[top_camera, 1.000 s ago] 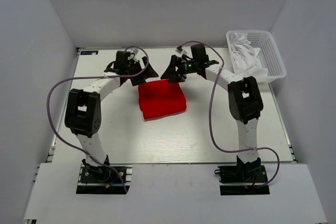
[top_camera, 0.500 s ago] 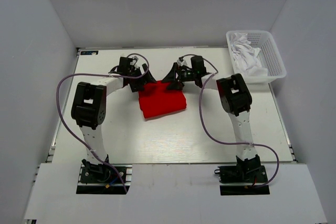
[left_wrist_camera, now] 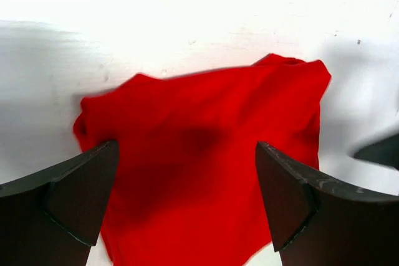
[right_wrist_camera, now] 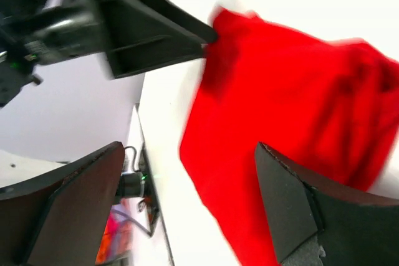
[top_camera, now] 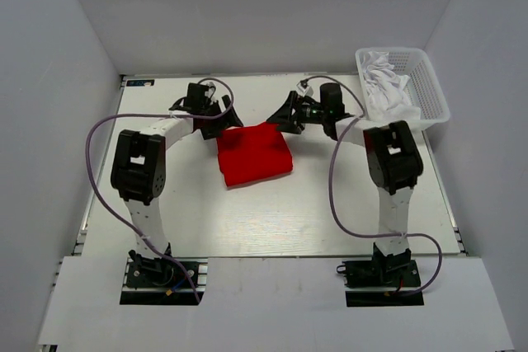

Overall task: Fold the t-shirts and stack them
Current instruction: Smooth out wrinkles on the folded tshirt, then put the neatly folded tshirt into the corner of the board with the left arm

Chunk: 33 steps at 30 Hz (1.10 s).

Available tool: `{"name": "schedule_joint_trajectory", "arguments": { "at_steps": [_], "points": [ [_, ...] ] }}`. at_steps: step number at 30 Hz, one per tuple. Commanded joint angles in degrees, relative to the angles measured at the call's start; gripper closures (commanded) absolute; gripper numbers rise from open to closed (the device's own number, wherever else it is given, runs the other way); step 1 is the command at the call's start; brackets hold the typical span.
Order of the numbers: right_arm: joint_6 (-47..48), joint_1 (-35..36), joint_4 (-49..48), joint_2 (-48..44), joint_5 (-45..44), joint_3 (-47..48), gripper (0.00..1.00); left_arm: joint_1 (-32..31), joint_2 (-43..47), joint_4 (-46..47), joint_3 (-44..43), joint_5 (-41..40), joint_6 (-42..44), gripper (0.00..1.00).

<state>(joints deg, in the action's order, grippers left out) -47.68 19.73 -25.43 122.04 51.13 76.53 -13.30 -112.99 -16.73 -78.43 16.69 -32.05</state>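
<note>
Logging folded red fabric t-shirt point(top_camera: 254, 152) lying flat on white table point(top_camera: 247, 220), slightly toward 12 o'clock of centre. Found left gripper point(left_wrist_camera: 187, 151) over shirt's 10 o'clock corner, fingers spread wide, gripping nothing. Found right gripper point(right_wrist_camera: 187, 154) by shirt's 2 o'clock corner, fingers likewise spread, empty. Cannot tell contact with fabric. Noted white plastic mesh basket point(top_camera: 429, 92) at table's 2 o'clock, holding crumpled white cloth point(top_camera: 384, 88).
</note>
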Motion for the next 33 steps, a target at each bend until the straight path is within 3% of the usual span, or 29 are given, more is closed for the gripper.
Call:
{"name": "schedule_joint_trajectory", "arguments": {
  "at_steps": [1,6,10,14,21,23,30,33],
  "points": [
    [8.82,0.4,1.87,-13.53,-4.63,-5.56,0.1,-0.5,8.73,-3.04,-0.86,-5.34,0.95,0.0],
    [19.17,0.49,13.45,-26.82,-19.64,-16.67,0.1,-0.5,14.63,-7.61,5.29,-11.66,-0.37,0.0],
    [21.93,0.49,18.74,-35.19,-28.25,-23.52,0.1,-1.64,15.34,-10.78,8.55,-17.64,-2.92,0.0],
    [21.49,0.4,18.75,-41.17,-30.3,-29.15,0.1,-3.65,14.29,-9.38,11.54,-14.77,-3.98,0.08],
    [21.49,0.23,20.86,-43.37,-30.74,-30.65,0.1,-6.65,10.87,-7.97,13.83,-13.17,-4.5,0.21],
    [21.31,0.23,21.3,-44.33,-31.35,-30.92,0.1,-7.88,9.55,-7.97,14.36,-14.49,-4.51,0.32],
    [24.21,0.14,25.34,-46.71,-37.85,-28.73,0.1,-9.02,-0.11,-13.05,6.46,-19.85,-1.87,0.55],
    [25.18,0.05,27.36,-47.94,-39.61,-28.19,0.1,-9.02,-2.32,-15.25,2.94,-22.21,-0.21,0.82]
  ]
}}
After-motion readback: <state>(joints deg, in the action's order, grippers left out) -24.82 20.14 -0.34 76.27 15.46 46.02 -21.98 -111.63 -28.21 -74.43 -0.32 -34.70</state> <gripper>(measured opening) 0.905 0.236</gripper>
